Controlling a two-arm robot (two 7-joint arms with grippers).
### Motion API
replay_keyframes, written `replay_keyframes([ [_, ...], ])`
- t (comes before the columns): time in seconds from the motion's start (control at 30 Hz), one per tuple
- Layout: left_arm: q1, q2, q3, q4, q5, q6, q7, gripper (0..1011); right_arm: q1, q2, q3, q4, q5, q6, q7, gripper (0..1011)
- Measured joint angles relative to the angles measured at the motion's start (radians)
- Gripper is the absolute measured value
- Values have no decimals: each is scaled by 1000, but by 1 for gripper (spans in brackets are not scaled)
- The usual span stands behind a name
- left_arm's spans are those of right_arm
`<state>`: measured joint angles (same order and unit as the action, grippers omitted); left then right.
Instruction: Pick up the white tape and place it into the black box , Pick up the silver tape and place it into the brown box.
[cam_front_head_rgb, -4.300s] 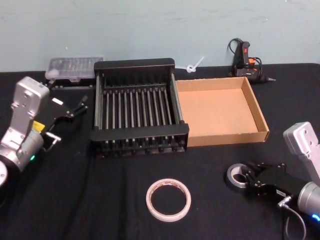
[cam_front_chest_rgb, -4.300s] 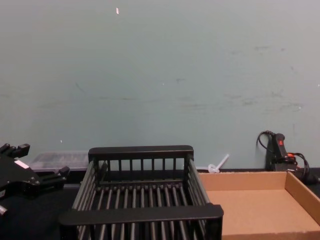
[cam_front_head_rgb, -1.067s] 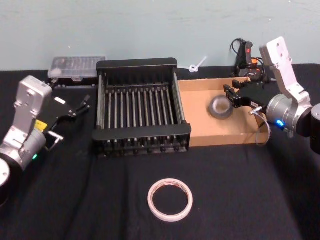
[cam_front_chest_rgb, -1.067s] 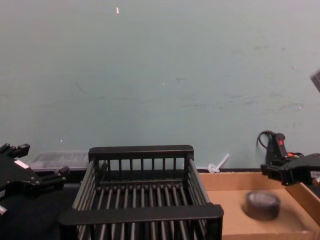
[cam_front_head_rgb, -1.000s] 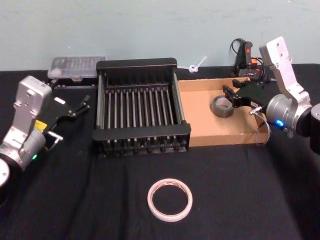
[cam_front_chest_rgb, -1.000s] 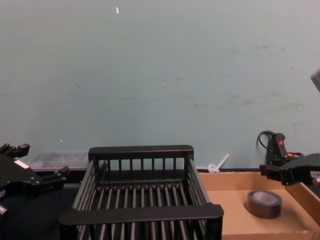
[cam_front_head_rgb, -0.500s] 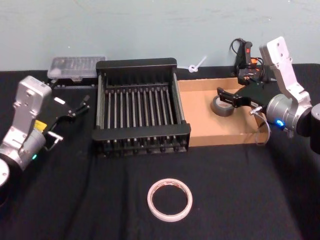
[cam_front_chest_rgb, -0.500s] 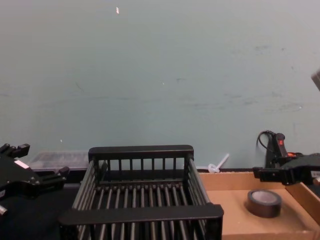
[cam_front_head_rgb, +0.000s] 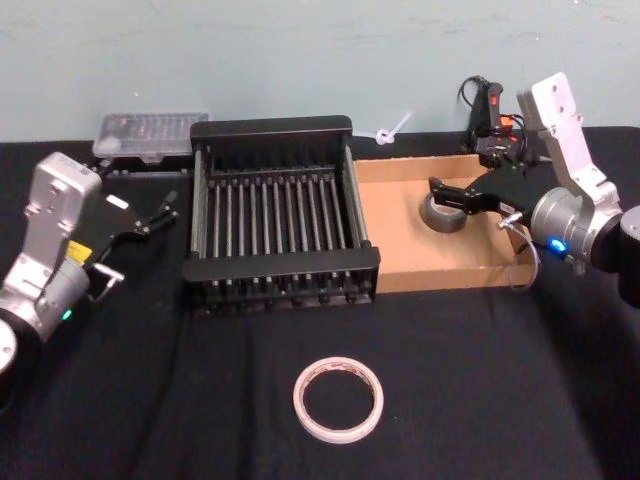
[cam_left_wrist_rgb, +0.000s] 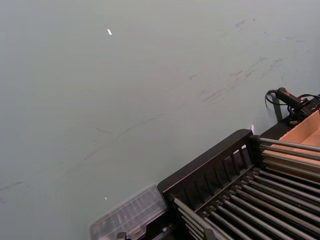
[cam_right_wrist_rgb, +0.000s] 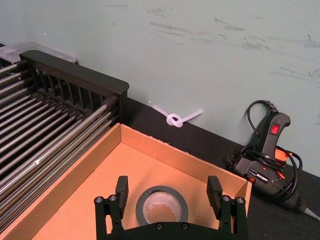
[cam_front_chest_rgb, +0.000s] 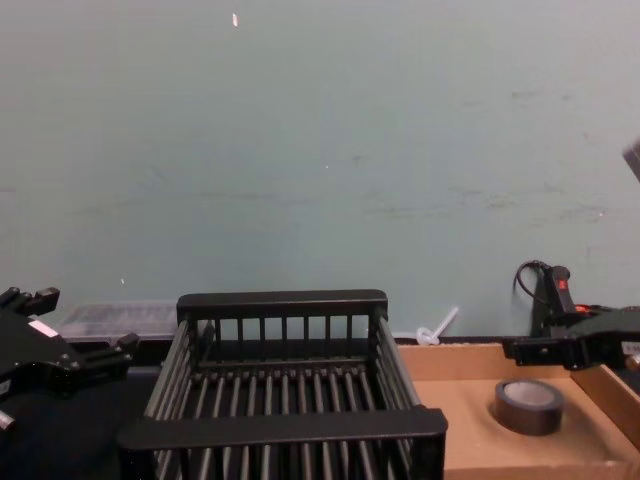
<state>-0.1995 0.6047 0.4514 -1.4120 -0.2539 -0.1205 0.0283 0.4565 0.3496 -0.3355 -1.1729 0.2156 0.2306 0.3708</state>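
Both arms: silver-grey cast wrist housings with rounded rectangular ends, fixed to black gripper bodies. Left gripper (cam_front_head_rgb: 160, 212): black, white label on top, yellow sticker on the side, green indicator light. Right gripper (cam_front_head_rgb: 441, 194): black fingers (cam_right_wrist_rgb: 122, 187) with visible screws, blue indicator light, thin grey cable looping below.

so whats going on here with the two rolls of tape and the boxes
The robot is sorting two tape rolls into boxes. The silver tape lies flat on the floor of the brown box. The right tool hangs just above the roll, open, its fingers apart on either side and not gripping it. The white tape lies on the black cloth in front of the black box, which has nothing in it. The left tool sits idle at the left, beside the black box.
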Motion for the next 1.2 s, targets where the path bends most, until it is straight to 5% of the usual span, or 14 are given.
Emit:
replay_keyframes([
  [0.43,0,0,0,0,0,0,0,1001,-26,13,11,-31,7,-21,14,1002],
  [1.2,0,0,0,0,0,0,0,1001,-301,168,59,-356,66,-152,86,1002],
])
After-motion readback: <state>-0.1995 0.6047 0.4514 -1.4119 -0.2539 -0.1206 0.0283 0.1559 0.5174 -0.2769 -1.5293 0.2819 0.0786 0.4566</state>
